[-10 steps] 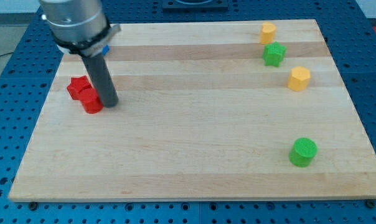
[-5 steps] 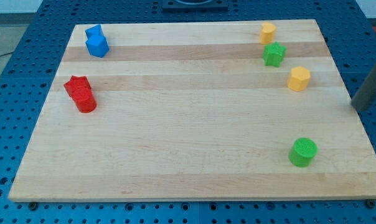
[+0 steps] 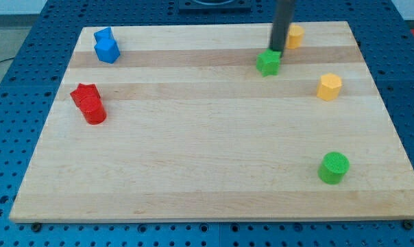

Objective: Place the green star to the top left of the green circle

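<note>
Tip [image 3: 276, 51] sat touching green star [image 3: 267, 63] at star's far-right edge, far part of surface [image 3: 207, 137]. End effector was bare rod, no jaws, holding nothing. Green circle [image 3: 334, 167] lay near right, well apart. Step judged: pushing star. Next move probably calls for nudging star nearer, keeping left of circle.

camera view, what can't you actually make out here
- My tip: whether it touches the green star; the rod is motion-blurred where they meet.
- The rod's upper part and arm: cut off by the view's top edge.
- Two blue blocks: pressed together, shapes unclear.
- Two red blocks: overlapping, the farther one partly hidden.
</note>
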You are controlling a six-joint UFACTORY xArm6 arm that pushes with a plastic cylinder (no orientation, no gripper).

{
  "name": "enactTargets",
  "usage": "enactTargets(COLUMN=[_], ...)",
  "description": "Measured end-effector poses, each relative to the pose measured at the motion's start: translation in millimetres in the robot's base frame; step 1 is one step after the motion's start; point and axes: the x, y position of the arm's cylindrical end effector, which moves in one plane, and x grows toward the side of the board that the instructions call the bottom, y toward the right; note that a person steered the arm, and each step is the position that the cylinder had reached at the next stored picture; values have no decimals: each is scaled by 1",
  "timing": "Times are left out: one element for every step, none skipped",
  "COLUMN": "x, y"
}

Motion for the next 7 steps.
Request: enactTargets(x=[43,75,115,167,196,161,194], y=[-16,-24,-20,0,40,-5,-25])
